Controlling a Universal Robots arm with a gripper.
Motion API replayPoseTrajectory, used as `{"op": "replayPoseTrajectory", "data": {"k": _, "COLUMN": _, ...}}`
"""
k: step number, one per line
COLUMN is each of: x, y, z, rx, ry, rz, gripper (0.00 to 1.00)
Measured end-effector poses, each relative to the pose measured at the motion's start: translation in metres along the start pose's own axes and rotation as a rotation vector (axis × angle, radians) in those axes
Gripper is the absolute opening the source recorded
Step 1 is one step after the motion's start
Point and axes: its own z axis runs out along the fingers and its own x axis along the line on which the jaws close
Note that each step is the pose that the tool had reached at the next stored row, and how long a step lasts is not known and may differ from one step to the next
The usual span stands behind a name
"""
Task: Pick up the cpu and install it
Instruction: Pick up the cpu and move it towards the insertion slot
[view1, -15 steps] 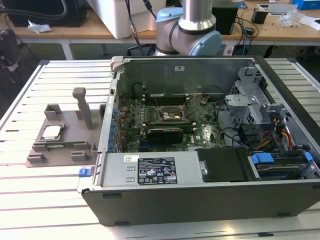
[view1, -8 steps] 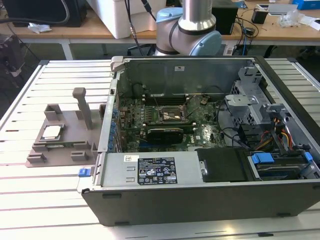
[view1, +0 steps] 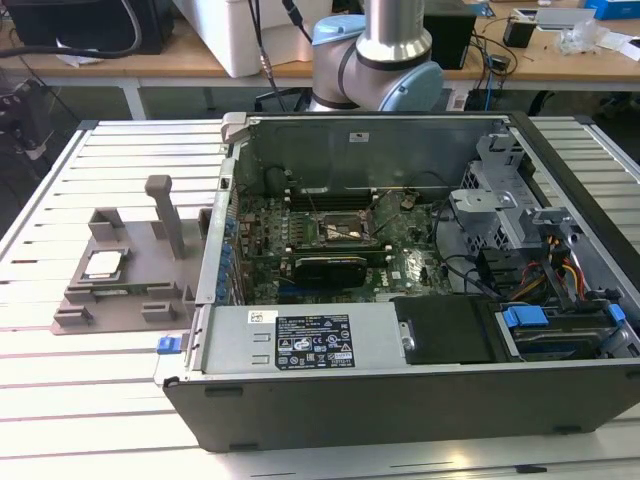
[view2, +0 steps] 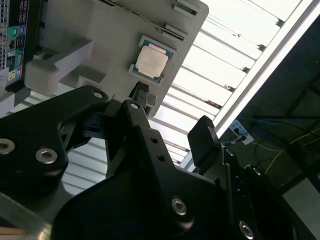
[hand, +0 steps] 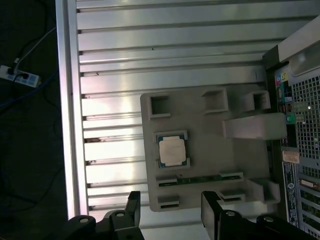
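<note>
Item: cpu (view1: 103, 265) (view2: 151, 60) (hand: 172, 150). Silvery square chip, lying flat in a recess of the grey fixture (view1: 125, 292) (hand: 210, 160). The faint marks on its top are not readable.

Fixture: stands on the slatted table (view1: 100, 400), just beside the case (view1: 400, 400), on the exterior view's left.

Gripper (hand: 170, 212) (view2: 172, 117): black, held apart from the cpu. In both wrist views its fingers (hand: 132, 205) are spread and nothing is between them.

Case: open, lying on its side. The socket (view1: 345, 232) is at the middle of the board.

Power supply (view1: 300, 340): carries a white label (view1: 312, 340) with print too small to read.

Arm (view1: 385, 50): rises behind the case.
</note>
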Motion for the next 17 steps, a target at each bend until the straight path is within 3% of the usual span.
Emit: {"op": "replayPoseTrajectory", "data": {"k": 17, "x": 0.0005, "y": -0.0011, "z": 0.0242, "rx": 0.0, "ry": 0.0001, "rz": 0.0, "gripper": 0.6}}
